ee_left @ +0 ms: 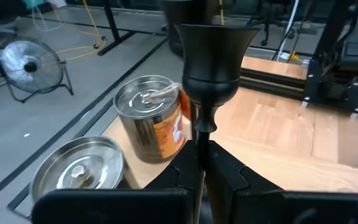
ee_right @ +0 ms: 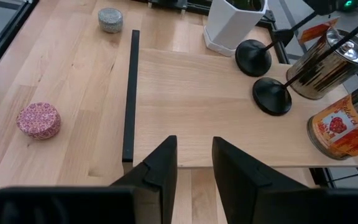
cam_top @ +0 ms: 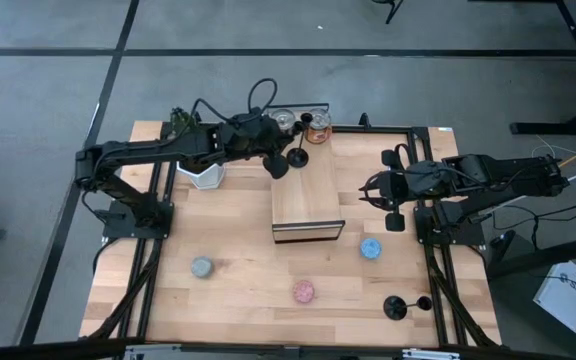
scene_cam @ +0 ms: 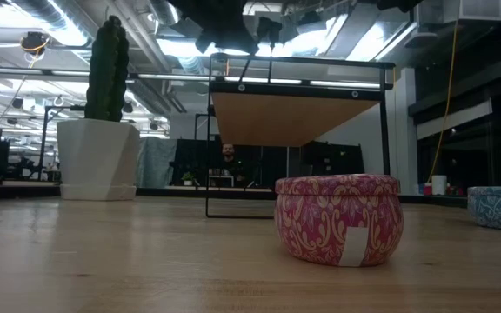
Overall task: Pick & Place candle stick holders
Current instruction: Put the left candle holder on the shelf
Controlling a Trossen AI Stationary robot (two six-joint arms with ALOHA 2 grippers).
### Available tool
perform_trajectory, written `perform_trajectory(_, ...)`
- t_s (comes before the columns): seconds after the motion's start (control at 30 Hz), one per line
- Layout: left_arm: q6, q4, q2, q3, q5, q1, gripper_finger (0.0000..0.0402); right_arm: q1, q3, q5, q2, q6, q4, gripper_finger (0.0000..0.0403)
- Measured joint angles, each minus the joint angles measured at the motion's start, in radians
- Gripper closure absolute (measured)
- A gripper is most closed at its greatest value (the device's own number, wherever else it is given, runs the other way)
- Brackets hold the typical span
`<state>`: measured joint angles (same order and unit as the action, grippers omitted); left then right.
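One black candle stick holder [ee_left: 211,68] was clamped by its thin stem in the left gripper [cam_top: 271,150], over the far end of the raised wooden shelf [cam_top: 306,195] beside the metal tins [cam_top: 316,125]. A second holder [cam_top: 297,157] already stood on that shelf, and a third [cam_top: 395,307] lay on the table [cam_top: 248,290] near the front right. This looked like the placing step: lower the base flat, then release, while the right gripper [cam_top: 368,188] waited with fingers slightly apart, empty, right of the shelf.

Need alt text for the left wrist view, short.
The left tool is shut on the thin stem of a black candle stick holder, its cup end pointing up. Behind it sit a shiny metal tin with an orange label and a plain silver tin, at the edge of the wooden table.
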<state>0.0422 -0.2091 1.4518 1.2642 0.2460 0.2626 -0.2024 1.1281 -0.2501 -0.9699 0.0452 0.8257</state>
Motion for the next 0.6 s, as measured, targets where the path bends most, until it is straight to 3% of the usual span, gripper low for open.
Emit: perform_trajectory(0.6, 0.007, -0.019, -0.016, -0.003, 0.005, -0.034, 0.0393, 0.0, 0.0, 0.0, 0.0, 0.0, 0.0, 0.03)
